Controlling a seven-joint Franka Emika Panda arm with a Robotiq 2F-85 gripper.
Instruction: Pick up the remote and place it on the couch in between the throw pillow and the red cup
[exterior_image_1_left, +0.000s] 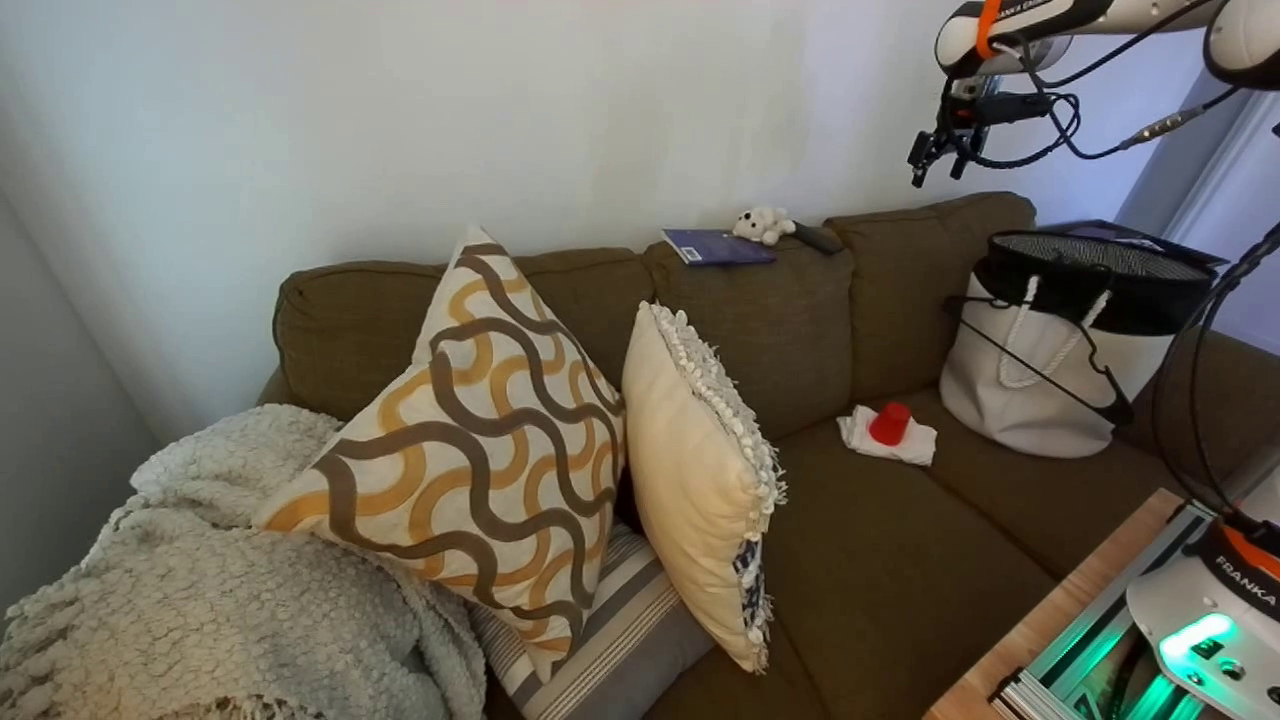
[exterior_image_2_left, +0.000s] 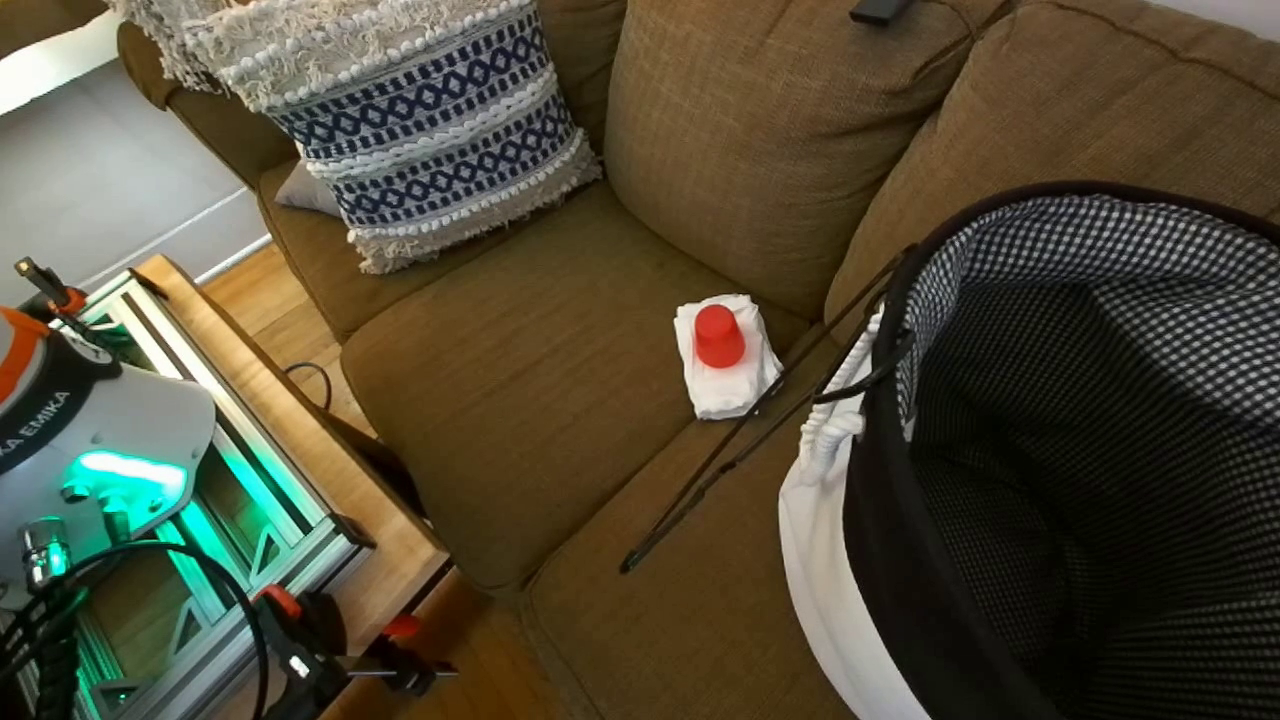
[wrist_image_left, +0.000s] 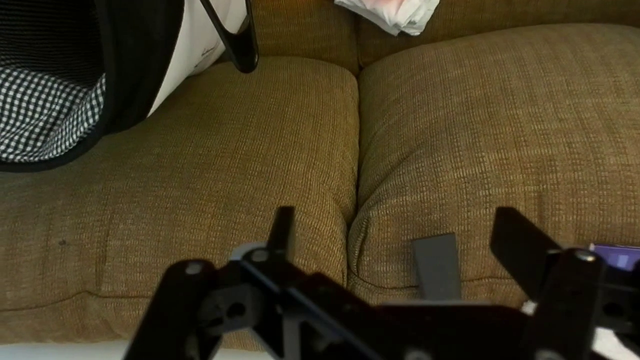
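Hanging well above the couch (exterior_image_1_left: 790, 340), the gripper (exterior_image_1_left: 938, 174) has its fingers (wrist_image_left: 522, 245) spread wide and holds nothing. The remote (wrist_image_left: 437, 267) is lying on top of the backrest (wrist_image_left: 500, 150), right by a seam (wrist_image_left: 356, 195), so I'd say the pick hasn't happened yet.

What could bite you: in the wrist view the remote sits off toward one finger, so dropping straight down without recentering could land that finger on it or shove it into the seam. The backrest's probably squishy, so pushing hard might tip the thing off behind. The toy (exterior_image_1_left: 765, 226) is close enough to get snagged (can't tell if they touch).

View-wise: in an exterior view you get the toy plus the book (exterior_image_1_left: 715, 250) near the remote, while the wrist view catches just a purple corner of the book, and hides one end of the remote behind the gripper. In an exterior view the drop spot shows, i.e. the seat (exterior_image_2_left: 520, 330) between the pillow (exterior_image_2_left: 440, 130) and the cup (exterior_image_2_left: 720, 337) on its cloth (exterior_image_2_left: 725, 395), but no gripper at all. The wrist view gets just a bit of that cloth.
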